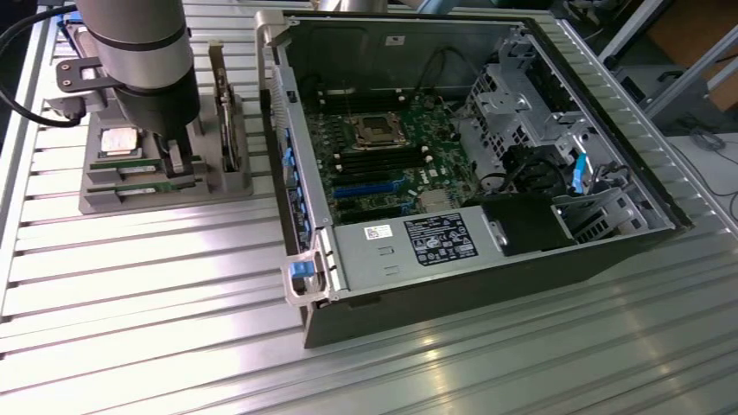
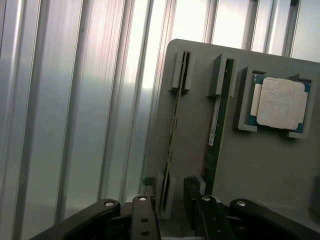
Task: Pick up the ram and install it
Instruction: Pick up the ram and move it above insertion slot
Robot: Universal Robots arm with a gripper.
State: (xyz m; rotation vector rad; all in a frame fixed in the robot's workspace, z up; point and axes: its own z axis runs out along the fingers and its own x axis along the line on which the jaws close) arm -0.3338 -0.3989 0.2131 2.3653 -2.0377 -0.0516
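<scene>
Two ram sticks stand on edge in slots of a grey holder block [image 2: 260, 165]. One ram stick [image 2: 173, 125] is farther from the silver CPU chip [image 2: 280, 102], the other [image 2: 215, 125] is beside it. My gripper [image 2: 172, 212] is open and low over the holder, its fingers [image 2: 145, 215] straddling the end of the farther stick without touching it. In the exterior view the gripper [image 1: 175, 164] hangs over the holder [image 1: 162, 194] at the exterior view's left, where the green ram edges [image 1: 136, 185] show. The motherboard's ram slots [image 1: 369, 162] lie in the open computer case.
The open computer case [image 1: 461, 285] takes up the middle and the exterior view's right, with a power supply [image 1: 421, 242] at its front. A broader card with a metal bracket [image 1: 228, 112] stands on the holder to the right of the gripper in the exterior view. Ribbed aluminium table [image 1: 138, 328] all around.
</scene>
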